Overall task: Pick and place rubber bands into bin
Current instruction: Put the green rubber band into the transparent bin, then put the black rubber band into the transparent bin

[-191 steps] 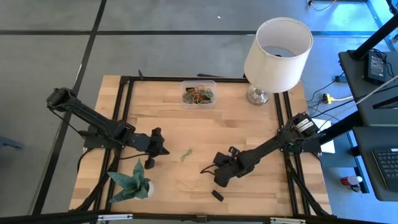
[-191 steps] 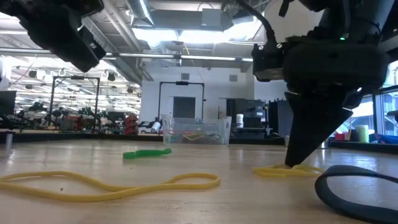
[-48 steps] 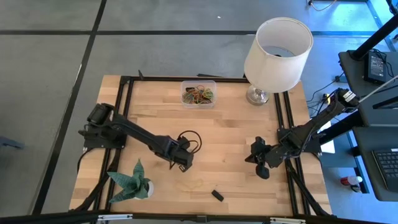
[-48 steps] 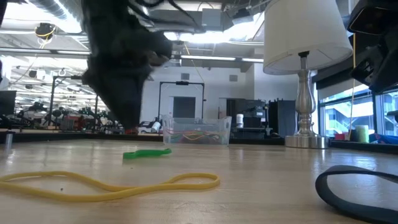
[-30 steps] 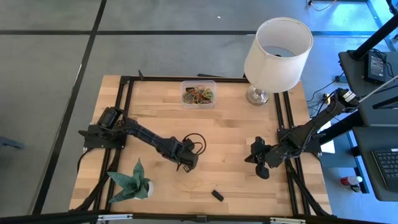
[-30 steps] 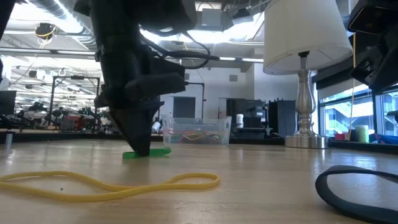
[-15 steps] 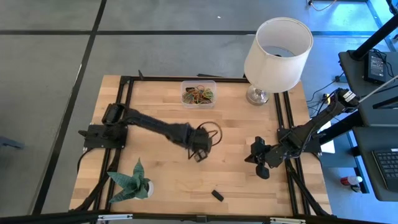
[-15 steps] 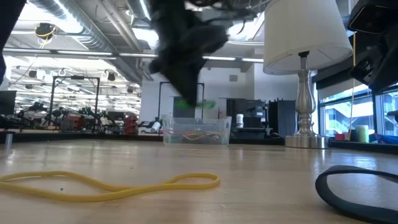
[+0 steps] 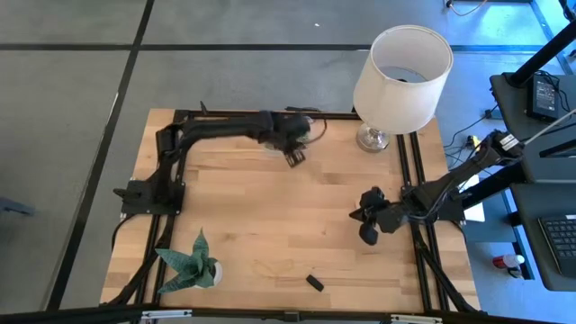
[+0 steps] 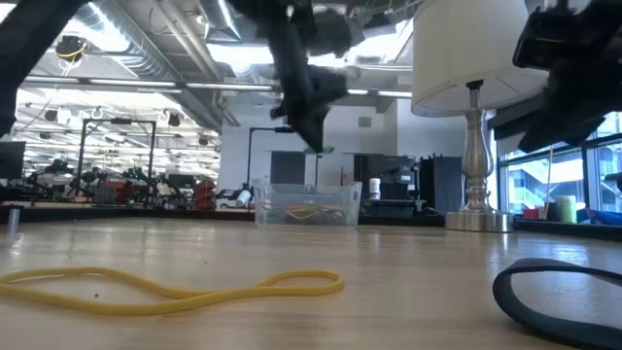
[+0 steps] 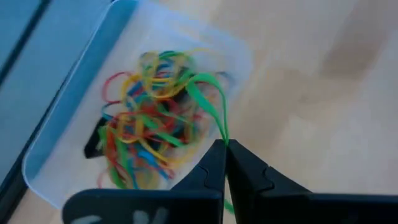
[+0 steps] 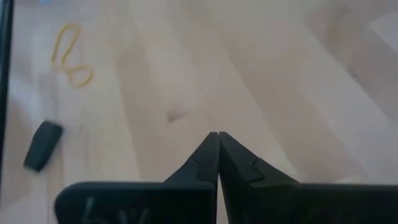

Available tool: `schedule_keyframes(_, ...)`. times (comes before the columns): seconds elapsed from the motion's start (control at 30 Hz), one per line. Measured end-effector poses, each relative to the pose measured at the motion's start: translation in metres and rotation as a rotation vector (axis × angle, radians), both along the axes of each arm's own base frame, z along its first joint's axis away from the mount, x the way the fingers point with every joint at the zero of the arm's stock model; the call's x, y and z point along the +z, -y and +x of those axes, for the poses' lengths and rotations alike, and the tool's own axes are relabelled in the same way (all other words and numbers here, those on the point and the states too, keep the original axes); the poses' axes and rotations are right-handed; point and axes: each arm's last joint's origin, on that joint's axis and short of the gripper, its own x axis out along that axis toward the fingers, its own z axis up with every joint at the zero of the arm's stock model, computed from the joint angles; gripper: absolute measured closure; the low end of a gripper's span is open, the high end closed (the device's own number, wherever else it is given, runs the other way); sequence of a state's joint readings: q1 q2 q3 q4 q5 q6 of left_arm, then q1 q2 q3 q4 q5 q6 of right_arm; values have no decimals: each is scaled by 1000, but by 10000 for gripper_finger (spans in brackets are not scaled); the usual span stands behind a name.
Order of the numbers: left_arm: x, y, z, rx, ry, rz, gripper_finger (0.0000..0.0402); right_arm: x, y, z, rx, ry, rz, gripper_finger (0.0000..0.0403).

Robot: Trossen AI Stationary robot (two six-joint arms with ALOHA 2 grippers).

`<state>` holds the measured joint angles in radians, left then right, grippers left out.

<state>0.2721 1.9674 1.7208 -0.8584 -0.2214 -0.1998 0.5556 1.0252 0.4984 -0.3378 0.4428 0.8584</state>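
Note:
The bin [image 10: 308, 206], a small clear container, stands at the table's far edge and holds a tangle of red, yellow, green and blue rubber bands [image 11: 149, 134]. My left gripper [image 9: 293, 155] hangs above it, shut on a green rubber band [image 11: 208, 99]. On the near part of the table a yellow rubber band [image 10: 175, 286] lies flat. A black band [image 10: 554, 292] lies to its right in the low view. My right gripper [image 9: 367, 221] is shut on nothing, above the table's right part. My left gripper pinches the green rubber band between its two fingertips at one end of the loop [image 11: 224, 138]. The fingers slant down from above. The loop sticks out beyond the tips over the bin's near rim [image 11: 236, 50], clear of the table.
A white lampshade on a metal foot [image 9: 400, 72] stands right of the bin. A small potted plant [image 9: 191, 261] sits at the near left corner. A small black block [image 9: 314, 283] lies near the front edge.
My left gripper has lifted the green rubber band off the middle of the table, risen and swung toward the far edge, and now hangs over the bin. My right gripper has risen and moved toward the table's right edge.

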Motion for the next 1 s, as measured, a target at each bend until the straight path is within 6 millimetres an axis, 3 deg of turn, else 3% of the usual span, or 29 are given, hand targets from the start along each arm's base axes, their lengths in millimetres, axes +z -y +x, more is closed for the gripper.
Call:
schedule_keyframes(0.1, -14, -33, -6, 33, -23, -54, 398, 0, 6, 3, -49, 6, 1, 393)
schedule_keyframes(0.23, -33, -63, -10, 62, -26, -132, 397, 0, 13, 6, -110, 9, 19, 393)
schedule_keyframes(0.47, -52, -85, -14, 59, -76, -122, 353, 0, 19, 9, -177, 14, 48, 393)
schedule_keyframes(0.73, -45, -89, -20, 95, -79, -108, 287, 0, 20, 9, -176, 16, 51, 393)
schedule_keyframes(0.87, -26, -77, -21, 136, -15, -127, 270, 0, 19, 9, -174, 15, 52, 393)
schedule_keyframes(1.0, 5, -56, -24, 175, 60, -80, 270, 1, 18, 10, -140, 8, 94, 393)
